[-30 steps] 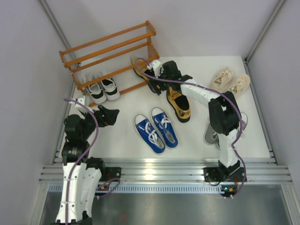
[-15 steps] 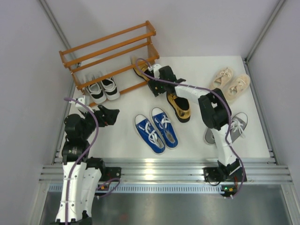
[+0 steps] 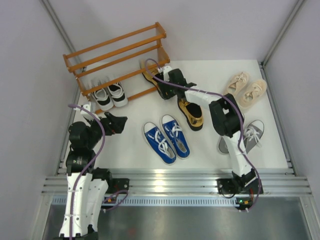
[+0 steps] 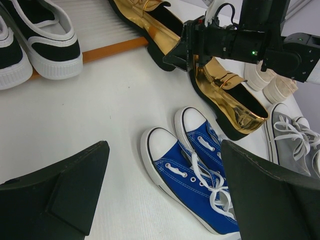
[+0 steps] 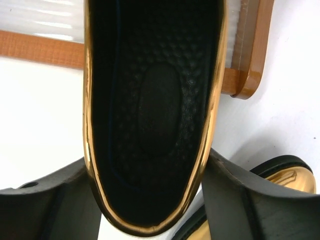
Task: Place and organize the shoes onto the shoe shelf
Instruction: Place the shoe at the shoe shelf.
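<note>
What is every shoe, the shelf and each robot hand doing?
shoe shelf, upright, one pair inside.
black-and-white sneakers, together in its bottom tier.
far gold loafer, toe over lowest slat, heel gripped.
near gold loafer, upright on table.
blue sneakers, paired on table.
grey sneakers, on table, partly hidden.
beige lace-ups, paired on table.
left gripper, open, empty.
right gripper, shut on far gold loafer.

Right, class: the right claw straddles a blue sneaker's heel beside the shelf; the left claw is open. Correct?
No: the shoe is a gold loafer, as the right wrist view shows; the right claw straddles its heel beside the shelf, the left claw is open.
</note>
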`<state>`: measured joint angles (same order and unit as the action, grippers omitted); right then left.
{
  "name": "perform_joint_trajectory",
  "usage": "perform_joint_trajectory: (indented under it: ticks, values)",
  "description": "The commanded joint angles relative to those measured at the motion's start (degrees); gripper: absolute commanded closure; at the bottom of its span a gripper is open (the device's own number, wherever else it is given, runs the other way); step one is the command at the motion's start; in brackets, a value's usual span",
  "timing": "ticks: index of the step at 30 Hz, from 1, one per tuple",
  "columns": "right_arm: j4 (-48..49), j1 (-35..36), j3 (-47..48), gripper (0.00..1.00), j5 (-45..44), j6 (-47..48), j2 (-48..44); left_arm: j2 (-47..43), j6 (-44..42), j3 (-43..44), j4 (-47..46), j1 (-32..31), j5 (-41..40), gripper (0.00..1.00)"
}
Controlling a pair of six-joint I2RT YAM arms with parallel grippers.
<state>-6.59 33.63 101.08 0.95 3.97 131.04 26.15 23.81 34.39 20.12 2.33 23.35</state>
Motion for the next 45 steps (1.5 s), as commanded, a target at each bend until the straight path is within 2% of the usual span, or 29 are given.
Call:
perform_joint_trajectory:
  ticks: [1,4,7,10,15,18,31,45]
  values:
    - [2.3,0.4,3.4,0.47,0.8,-1.2,0.4,0.5,-0.9,0.0,-3.0,0.2,0.8,0.02]
    - [1.2,0.4,4.4,0.61,0.4,-2.4,-0.3,0.4,-0.9,0.0,-3.0,0.1,0.7,0.02]
    - [0.1,0.2,4.9,0.7,1.1,-3.6,-1.5,0.3,-0.9,0.0,-3.1,0.1,0.7,0.02]
    - [-0.7,0.2,5.6,0.74,1.2,-3.6,-2.8,0.1,-0.9,-0.1,-3.1,0.1,1.0,0.02]
    - [-1.6,0.1,6.8,0.77,1.0,-5.4,-4.6,0.0,-0.9,-0.1,-3.3,0.1,1.3,0.02]
    - [-2.4,0.2,8.1,0.82,1.2,-6.0,-4.8,-0.2,-0.9,-0.2,-3.4,0.1,1.3,0.02]
    - [-5.4,0.6,12.7,0.9,1.0,-7.7,-4.6,-0.5,-0.9,-0.3,-3.5,0.2,1.3,0.02]
    - [-6.7,1.6,20.4,1.0,-2.7,-8.9,0.0,-0.5,-0.9,-0.4,-3.6,0.2,1.5,0.02]
